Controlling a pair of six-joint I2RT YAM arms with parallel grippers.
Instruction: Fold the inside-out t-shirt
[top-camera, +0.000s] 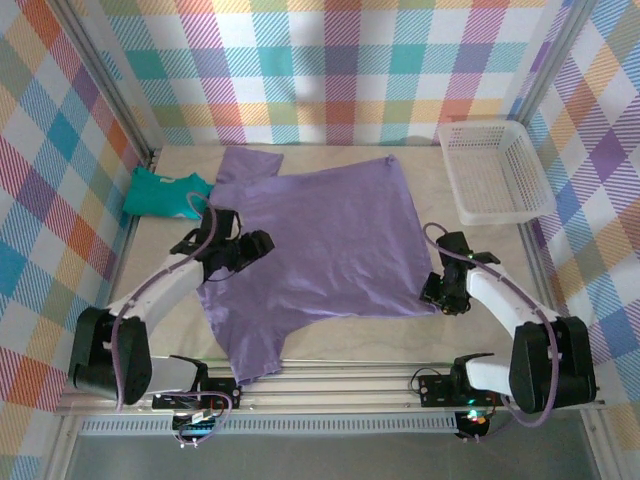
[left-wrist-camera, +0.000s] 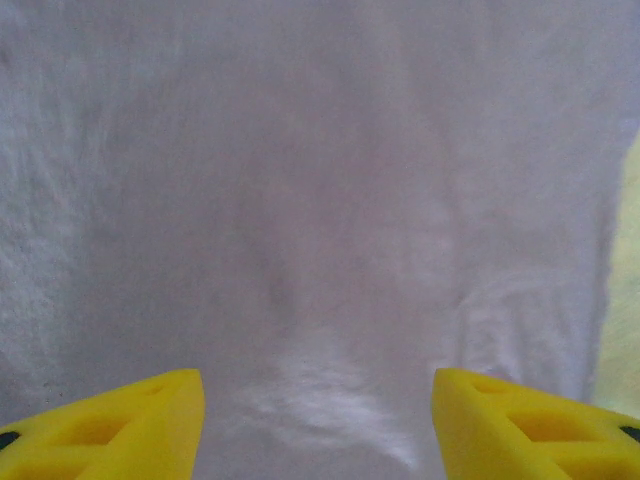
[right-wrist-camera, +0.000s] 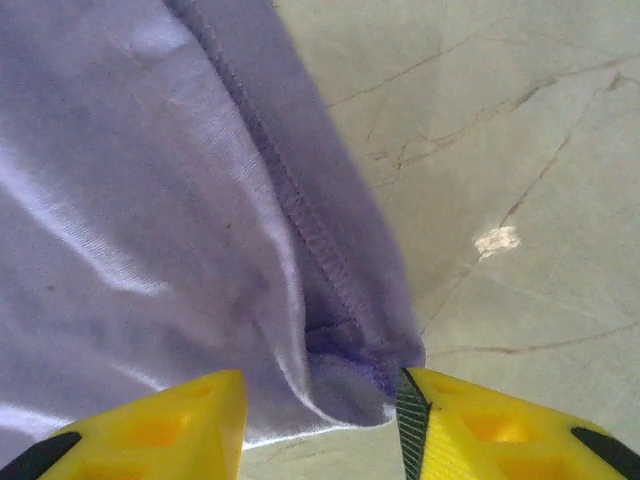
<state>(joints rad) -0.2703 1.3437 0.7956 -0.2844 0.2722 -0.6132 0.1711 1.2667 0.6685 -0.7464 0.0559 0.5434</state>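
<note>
Lavender cotton, the inside-out t-shirt (top-camera: 330, 240) lies flat across the table (top-camera: 340, 345) (sleeves left, hem right), its near hem corner between the half-open right fingers (right-wrist-camera: 500, 430), grip uncertain, while the left fingers (left-wrist-camera: 120, 430), spread and empty, hover over its left side.

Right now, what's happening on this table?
Two robot arms are working on a lavender t-shirt spread mostly flat on the table, with one sleeve reaching toward the near edge. The left hand is over the shirt's left side, fingers apart with flat fabric beneath. The right hand is at the shirt's near right corner, its open fingers straddling the hemmed corner without a clear pinch. No fold is made yet. A teal garment and a white basket sit at the far corners.
</note>
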